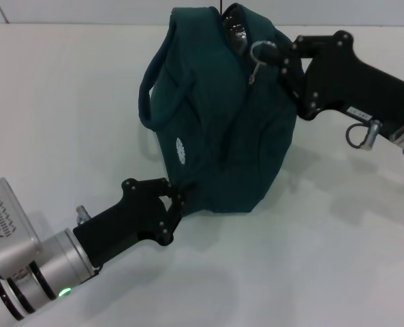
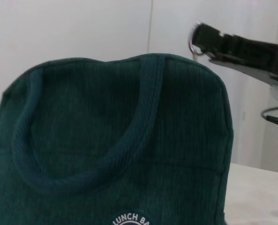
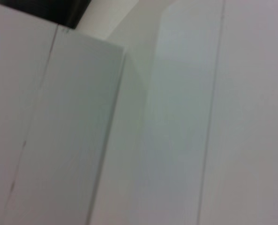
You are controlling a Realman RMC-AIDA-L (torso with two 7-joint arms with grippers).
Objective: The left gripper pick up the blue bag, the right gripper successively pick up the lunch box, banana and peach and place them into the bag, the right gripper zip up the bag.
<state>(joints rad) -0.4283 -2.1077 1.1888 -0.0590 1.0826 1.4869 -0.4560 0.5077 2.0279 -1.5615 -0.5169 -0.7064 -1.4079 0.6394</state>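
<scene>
1. Right now I have the blue bag (image 1: 219, 129) standing on the white table (image 1: 65, 102), and I place everything else against it.
2. My left gripper (image 1: 176, 202) sits at the bag's lower near corner, fingers clamped on the fabric there. The left wrist view shows the bag's face with one loop handle (image 2: 87, 159) draped across it.
3. My right gripper (image 1: 283, 65) is at the bag's top far end, its tips beside the metal ring pull (image 1: 259, 53). Its fingers are together.
4. The zipper (image 1: 251, 71) looks nearly closed, so I judge we are at the last step. Lunch box, banana and peach are nowhere in view, presumably inside.
5. Risks as I see them: the ring could slip free of the claw; the soft bag could tip or drag toward the right arm if the corner hold gives; loose fabric could jam the slider near the end.
</scene>
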